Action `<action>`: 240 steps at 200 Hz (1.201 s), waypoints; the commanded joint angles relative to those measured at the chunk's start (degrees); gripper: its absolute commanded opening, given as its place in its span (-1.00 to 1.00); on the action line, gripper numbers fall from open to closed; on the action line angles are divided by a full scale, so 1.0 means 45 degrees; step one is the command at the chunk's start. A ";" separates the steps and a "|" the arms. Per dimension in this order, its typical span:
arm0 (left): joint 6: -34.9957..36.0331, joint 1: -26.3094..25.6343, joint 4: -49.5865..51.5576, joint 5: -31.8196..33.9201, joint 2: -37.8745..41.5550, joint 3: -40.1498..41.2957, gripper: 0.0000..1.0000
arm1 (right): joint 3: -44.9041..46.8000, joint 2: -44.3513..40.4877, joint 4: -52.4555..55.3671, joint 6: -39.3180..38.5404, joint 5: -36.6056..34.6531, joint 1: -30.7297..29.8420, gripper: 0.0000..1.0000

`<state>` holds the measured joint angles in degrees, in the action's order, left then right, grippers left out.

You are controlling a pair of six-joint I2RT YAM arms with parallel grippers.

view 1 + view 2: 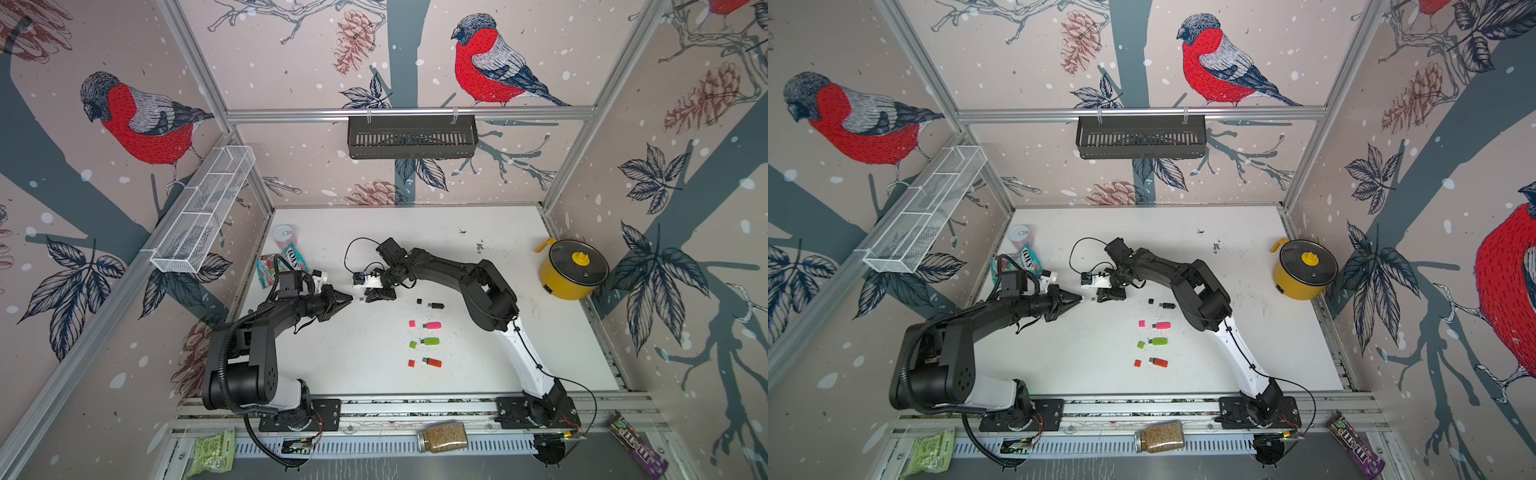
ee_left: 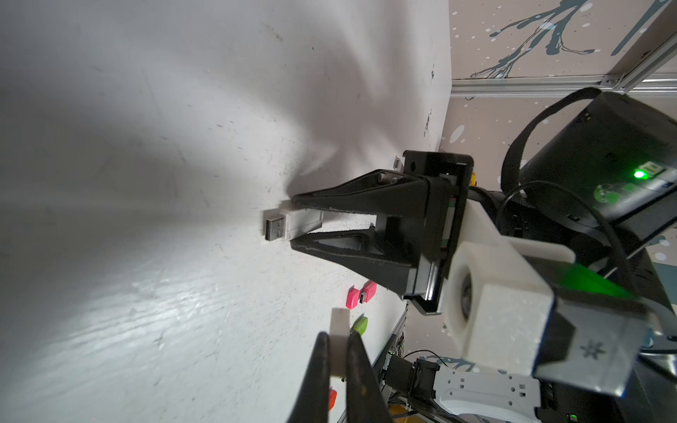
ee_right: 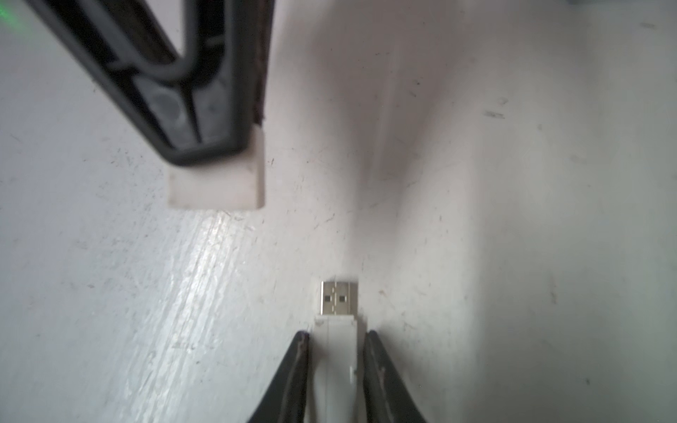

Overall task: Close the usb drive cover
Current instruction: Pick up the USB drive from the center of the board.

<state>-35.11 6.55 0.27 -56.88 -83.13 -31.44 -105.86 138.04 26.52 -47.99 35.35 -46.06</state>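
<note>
Grips the white cover (image 2: 339, 326) in the left jaws, pressed flat on its two sides, with the free end poking out past the tips. Has the white USB drive (image 3: 335, 351) between the part-open right jaws, one pad by each long side of the body, and leaves the metal plug (image 3: 339, 298) bare and sticking forward. The drive is low, at or just over the table (image 1: 457, 249); cannot tell from the wrist views whether it is touching. Both sets of jaws tip to tip left of the table's middle in both top views, near but apart.

In the right wrist view, the cover (image 3: 216, 186) off to one side of the plug and ahead of it, neither in line nor touching. In the left wrist view, the plug (image 2: 275, 229) jutting out from between the right jaws, open face toward the camera. Cover not yet on the drive.

Beside the right arm (image 1: 490, 299), four more uncapped drives in a column on the table, each cap just beside its drive but apart:
- black drive (image 1: 435, 306) and black cap (image 1: 419, 301)
- pink drive (image 1: 433, 325) and pink cap (image 1: 412, 323)
- green drive (image 1: 430, 341) and green cap (image 1: 413, 344)
- orange drive (image 1: 433, 362) and orange cap (image 1: 411, 363)

Near the table's right edge, a yellow pot (image 1: 571, 270) with a dark lid. At the left edge, a can (image 1: 284, 237) and a sweet packet (image 1: 295, 257), behind the left arm (image 1: 266, 316).
</note>
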 commanded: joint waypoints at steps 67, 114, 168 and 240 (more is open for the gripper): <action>-0.0051 -0.0009 -0.0408 -0.0064 0.0114 0.0108 -0.92 | 0.0386 0.0117 0.1856 -0.0167 -0.1687 0.0238 -0.45; -0.0121 0.0002 -0.0590 -0.0133 0.0095 0.0170 -0.92 | 0.0635 -0.0290 0.1324 0.0288 -0.0961 0.0227 -0.70; -0.0108 -0.0007 -0.1189 -0.0604 -0.0020 0.0245 -0.92 | 0.3188 -0.2808 -0.2521 0.2157 0.0798 0.0424 -0.76; -0.0487 -0.0235 -0.2173 -0.1441 0.0017 0.0347 -0.92 | 0.5361 -0.4317 -0.5058 0.3235 0.1674 0.0336 -0.77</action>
<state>-37.21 5.89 -6.96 -61.08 -83.22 -29.82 -82.24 119.31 8.38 -35.79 40.32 -44.23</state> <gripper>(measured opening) 0.099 0.189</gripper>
